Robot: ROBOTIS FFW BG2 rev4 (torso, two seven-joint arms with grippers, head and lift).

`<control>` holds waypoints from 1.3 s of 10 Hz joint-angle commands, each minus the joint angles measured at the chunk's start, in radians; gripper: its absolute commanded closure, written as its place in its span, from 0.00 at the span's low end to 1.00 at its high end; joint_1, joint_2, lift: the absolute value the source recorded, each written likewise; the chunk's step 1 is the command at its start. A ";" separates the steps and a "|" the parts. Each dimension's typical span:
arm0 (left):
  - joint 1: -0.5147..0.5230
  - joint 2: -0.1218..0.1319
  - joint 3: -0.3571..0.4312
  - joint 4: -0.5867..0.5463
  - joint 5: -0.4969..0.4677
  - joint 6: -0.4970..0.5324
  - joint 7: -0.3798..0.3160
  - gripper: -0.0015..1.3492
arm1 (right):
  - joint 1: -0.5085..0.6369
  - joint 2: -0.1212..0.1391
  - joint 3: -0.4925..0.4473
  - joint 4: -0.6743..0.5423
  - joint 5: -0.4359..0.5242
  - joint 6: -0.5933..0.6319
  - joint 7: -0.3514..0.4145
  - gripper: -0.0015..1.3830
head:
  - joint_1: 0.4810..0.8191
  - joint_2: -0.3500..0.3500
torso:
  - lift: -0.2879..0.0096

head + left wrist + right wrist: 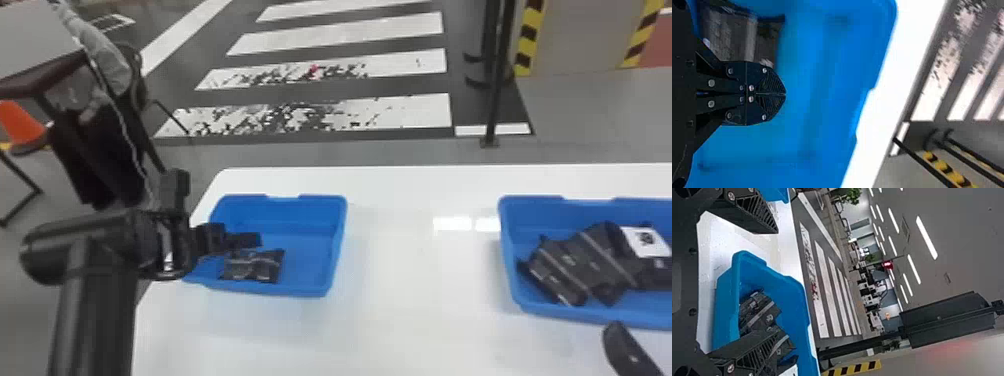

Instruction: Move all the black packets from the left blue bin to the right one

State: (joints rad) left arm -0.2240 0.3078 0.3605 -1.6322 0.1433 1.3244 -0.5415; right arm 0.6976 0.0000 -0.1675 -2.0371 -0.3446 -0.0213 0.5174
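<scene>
Inside the left blue bin (pixel 338 245) lies our black packet (pixel 254 267), probably light, limp and slick; we should pinch its middle. Our left gripper (pixel 785 94) hangs closed and empty over that bin; our right gripper (pixel 781 282), spread and empty, is well to its right.

Right gripper (pixel 629 347): fingers (pixel 748 213) spread wide, one in front of the white table (pixel 717 243), the other partly covering the packets
Right blue bin (pixel 727 301): on the table
Black packets (pixel 756 313): heaped inside that bin
Left blue bin (pixel 777 194): partly visible, farther along the table
Floor: white stripes (pixel 822 293), beyond the table
Room: dark post (pixel 856 345), greenery (pixel 852 196), ceiling lights (pixel 926 237)
</scene>
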 commanded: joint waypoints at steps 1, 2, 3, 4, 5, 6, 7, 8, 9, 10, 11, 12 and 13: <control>0.040 -0.015 -0.012 -0.107 0.062 -0.038 -0.009 0.89 | -0.005 0.001 0.000 -0.001 -0.002 -0.001 0.003 0.08 | 0.63 0.83 | 0.56; 0.047 -0.021 -0.017 -0.136 0.060 -0.024 -0.011 0.89 | -0.005 0.001 0.000 -0.001 -0.006 0.002 0.003 0.08 | 0.63 0.80 | 0.56; 0.047 -0.018 -0.017 -0.141 0.012 -0.011 -0.011 0.89 | -0.005 0.001 0.000 0.001 -0.010 -0.001 0.004 0.08 | 0.63 0.77 | 0.56; 0.047 -0.009 -0.019 -0.143 -0.016 -0.002 -0.012 0.68 | -0.005 0.001 0.000 0.004 -0.014 0.002 0.004 0.08 | 0.63 0.76 | 0.56; 0.045 0.002 -0.025 -0.143 -0.042 0.003 -0.014 0.36 | -0.008 0.001 0.000 0.006 -0.014 0.004 0.004 0.08 | 0.63 0.78 | 0.56; 0.035 0.013 -0.029 -0.143 -0.072 0.055 -0.012 0.13 | -0.013 0.001 0.002 0.014 -0.018 0.009 0.004 0.08 | 0.63 0.80 | 0.56; 0.018 0.016 -0.025 -0.141 -0.109 0.109 -0.014 0.10 | -0.015 0.001 0.004 0.018 -0.020 0.014 0.006 0.08 | 0.63 0.81 | 0.56; -0.012 0.017 -0.033 -0.131 -0.203 0.141 -0.029 0.11 | -0.018 0.001 0.006 0.021 -0.022 0.016 0.006 0.08 | 0.63 0.84 | 0.56; -0.071 0.027 -0.063 -0.067 -0.335 0.143 -0.080 0.10 | -0.020 0.001 0.010 0.026 -0.024 0.019 0.007 0.08 | 0.63 0.87 | 0.56; -0.125 0.043 -0.117 0.014 -0.411 0.133 -0.113 0.10 | -0.028 0.001 0.014 0.036 -0.026 0.021 0.007 0.08 | 0.63 0.90 | 0.56; -0.157 0.057 -0.167 0.075 -0.428 0.126 -0.124 0.10 | -0.032 0.001 0.014 0.038 -0.026 0.024 0.007 0.08 | 0.63 0.93 | 0.56; -0.161 0.054 -0.173 0.109 -0.428 0.116 -0.129 0.11 | -0.032 0.001 0.016 0.041 -0.026 0.024 0.007 0.08 | 0.63 0.93 | 0.56; -0.161 0.043 -0.173 0.136 -0.415 0.102 -0.135 0.11 | -0.032 0.001 0.016 0.041 -0.028 0.024 0.009 0.08 | 0.63 0.94 | 0.56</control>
State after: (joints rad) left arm -0.3842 0.3581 0.1886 -1.5139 -0.2782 1.4348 -0.6753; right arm 0.6652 0.0000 -0.1516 -1.9970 -0.3722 0.0024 0.5257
